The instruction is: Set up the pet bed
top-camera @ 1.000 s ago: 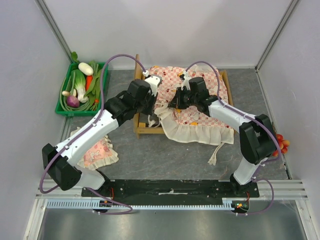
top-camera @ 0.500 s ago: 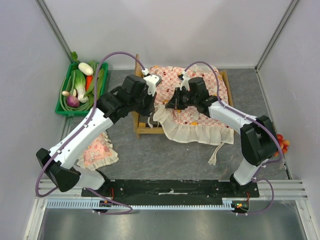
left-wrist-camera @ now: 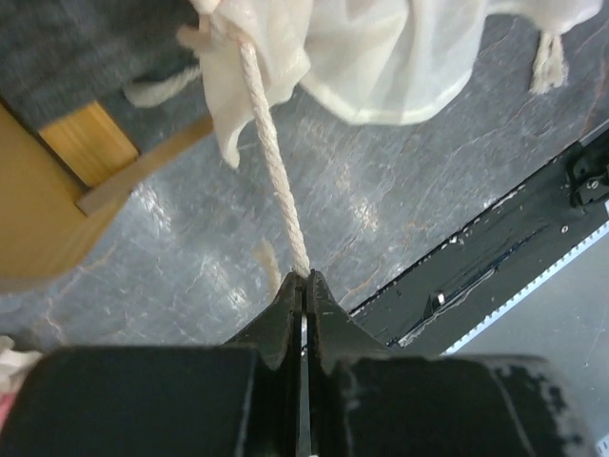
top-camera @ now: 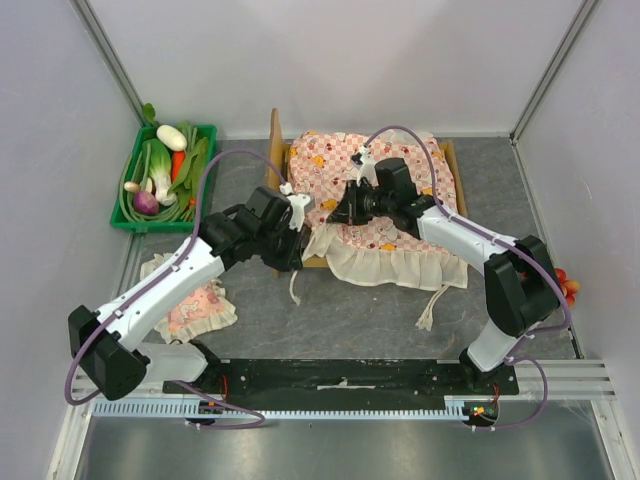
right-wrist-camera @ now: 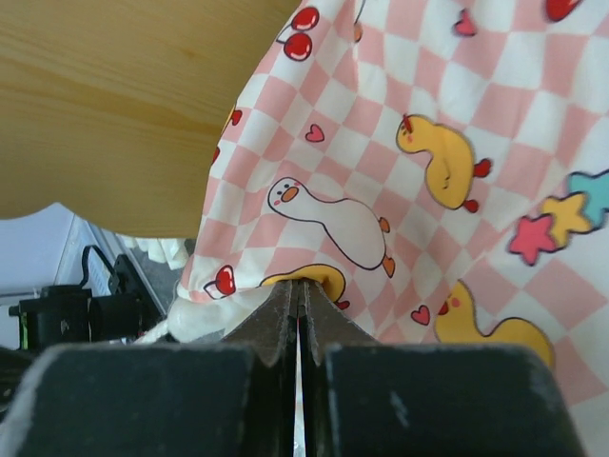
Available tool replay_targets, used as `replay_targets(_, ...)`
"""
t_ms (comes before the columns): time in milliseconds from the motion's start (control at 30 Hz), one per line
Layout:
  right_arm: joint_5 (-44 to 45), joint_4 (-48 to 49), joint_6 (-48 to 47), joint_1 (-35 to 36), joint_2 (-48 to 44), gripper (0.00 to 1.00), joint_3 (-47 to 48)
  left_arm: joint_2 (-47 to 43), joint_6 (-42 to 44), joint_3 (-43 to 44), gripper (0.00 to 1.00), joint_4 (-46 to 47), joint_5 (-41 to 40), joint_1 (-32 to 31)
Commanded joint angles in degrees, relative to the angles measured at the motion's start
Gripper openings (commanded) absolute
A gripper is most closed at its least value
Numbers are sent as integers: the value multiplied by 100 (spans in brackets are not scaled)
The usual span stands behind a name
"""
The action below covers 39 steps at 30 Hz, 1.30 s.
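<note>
Green tray (top-camera: 140,225) sitting far left, holding vegetables (top-camera: 160,170). Pink frilled pillow (top-camera: 195,305) lying near left on the table (top-camera: 340,310), partly under the left arm.

Left gripper (left-wrist-camera: 304,282) hanging low just off the bed's near-left corner. Jaws clenched, pinching a pale cord (left-wrist-camera: 271,162). Cord running straight up from the tips into the cream frill (left-wrist-camera: 381,57) of the mattress (top-camera: 390,165).

Bed (top-camera: 275,135) standing at the far middle of the table, just right of the tray, with its headboard at the left end. Wood corner and dark grey base showing in the left wrist view.

Mattress lying over most of the bed. Its frill is spilling over the near rail onto the table, and its left end is bunching up short of the headboard.

Right gripper (right-wrist-camera: 298,286) reaching in over the mattress's left part. Jaws clenched, grasping a fold of the checked fabric close beside the headboard.

Second cord (top-camera: 430,312) trailing loose on the table below the frill's right end. Red-orange thing (top-camera: 568,288) sitting at the right edge, partly hidden behind the right arm; cannot tell what it is.
</note>
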Motion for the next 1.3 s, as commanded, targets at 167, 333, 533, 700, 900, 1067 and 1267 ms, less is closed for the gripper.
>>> replay_targets(167, -283, -481, -793, 206, -435, 0, -207, -717, -722, -1290, 2, 573, -233, 22)
replay_targets(333, -370, -718, -1030, 223, -480, 0, -207, -806, -863, -1562, 2, 978, -251, 22)
replay_targets(533, -336, -886, -1154, 311, -541, 0, -321, -552, -1135, -2151, 3, 1795, -347, 30)
replay_targets(700, -63, -894, -1084, 328, -559, 4, -313, -516, -1390, -2582, 27, 2498, -488, 22)
replay_targets(900, 262, -1026, -1206, 320, -840, 31, -137, -858, -1268, -2539, 40, 2324, -655, 22)
replay_targets(1067, 201, -1158, -1294, 320, -1182, 47, -84, -1499, -1179, -2504, 46, 2026, -822, 22)
replay_targets(1267, 43, -1272, -1163, 328, -1701, 52, -390, -2554, -1249, -2057, 56, 1709, -1550, 22)
